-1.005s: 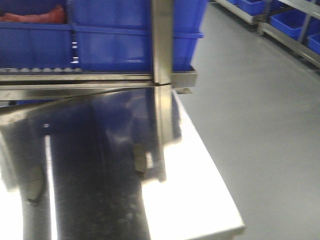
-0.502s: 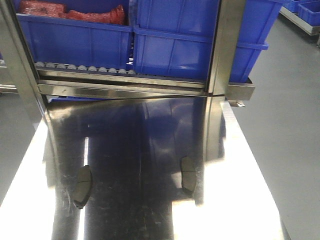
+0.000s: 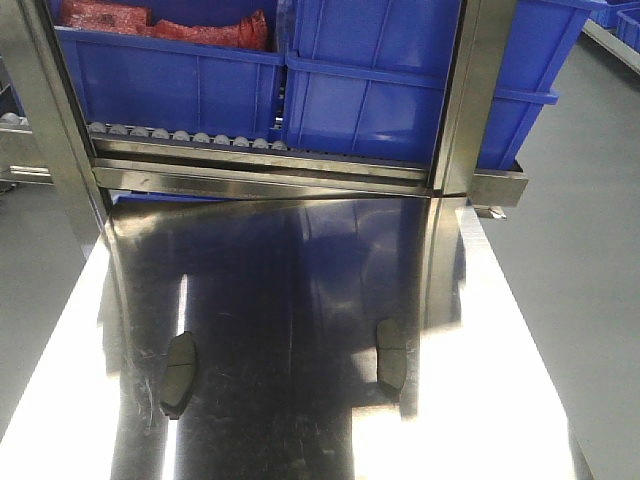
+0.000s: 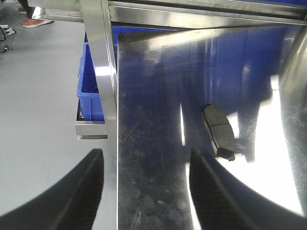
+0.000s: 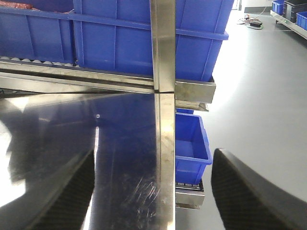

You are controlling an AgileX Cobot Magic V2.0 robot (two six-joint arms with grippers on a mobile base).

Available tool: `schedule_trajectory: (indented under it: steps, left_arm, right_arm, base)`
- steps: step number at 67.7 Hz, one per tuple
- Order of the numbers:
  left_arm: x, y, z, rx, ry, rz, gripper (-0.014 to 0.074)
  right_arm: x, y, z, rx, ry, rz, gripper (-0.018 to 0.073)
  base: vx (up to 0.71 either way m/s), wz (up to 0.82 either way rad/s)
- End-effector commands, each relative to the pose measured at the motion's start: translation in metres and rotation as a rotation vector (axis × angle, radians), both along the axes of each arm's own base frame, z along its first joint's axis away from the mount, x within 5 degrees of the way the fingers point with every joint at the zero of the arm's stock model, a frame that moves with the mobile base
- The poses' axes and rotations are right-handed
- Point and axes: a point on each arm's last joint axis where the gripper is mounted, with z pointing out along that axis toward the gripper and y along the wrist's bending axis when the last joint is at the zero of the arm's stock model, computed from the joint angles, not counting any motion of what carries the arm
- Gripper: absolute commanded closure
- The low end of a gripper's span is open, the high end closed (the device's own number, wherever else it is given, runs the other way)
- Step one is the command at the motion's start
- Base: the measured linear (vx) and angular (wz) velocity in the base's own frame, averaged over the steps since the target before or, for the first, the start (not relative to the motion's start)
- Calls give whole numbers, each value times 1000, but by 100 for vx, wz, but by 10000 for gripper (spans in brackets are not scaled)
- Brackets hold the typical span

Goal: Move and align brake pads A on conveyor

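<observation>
Blue bins (image 3: 180,90) above steel tabletop (image 3: 490,400)

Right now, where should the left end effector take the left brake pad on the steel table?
Probably across its narrow width, at mid-length, closing on the two long edges of the left brake pad, from straight above: it lies flat on the steel table, long axis pointing away.

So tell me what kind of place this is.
Probably a factory or parts-warehouse workstation: blue plastic bins sit on a roller rack, two brake pads lie on a polished steel tabletop, and the grey floor is bare.
</observation>
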Motion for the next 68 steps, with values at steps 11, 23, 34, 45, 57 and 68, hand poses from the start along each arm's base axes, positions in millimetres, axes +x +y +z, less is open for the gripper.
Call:
schedule_trajectory:
  steps: [11,23,34,45,57,68]
  left_arm:
    - [4,-1,11,-7,-68,-6,221]
    - [4,-1,11,-7,-68,-6,221]
    - [4,-1,11,-3,-69,-6,221]
    - [4,-1,11,-6,-69,-6,221]
    - [5,-1,10,-5,-82,-7,221]
    - [6,-2,6,-34,-57,-8,221]
  right_arm:
    - [2,0,13,-1,-82,0,72]
    - [2,0,13,-1,-82,0,72]
    - [2,0,13,-1,-82,0,72]
    - [2,0,13,-1,-82,0,72]
    - [2,0,13,-1,-82,0,72]
    - [2,0,13,-1,-82,0,72]
  base:
    - [0,0]
    - [0,0]
    - [0,0]
    - [0,0]
    - [0,0]
    - [0,0]
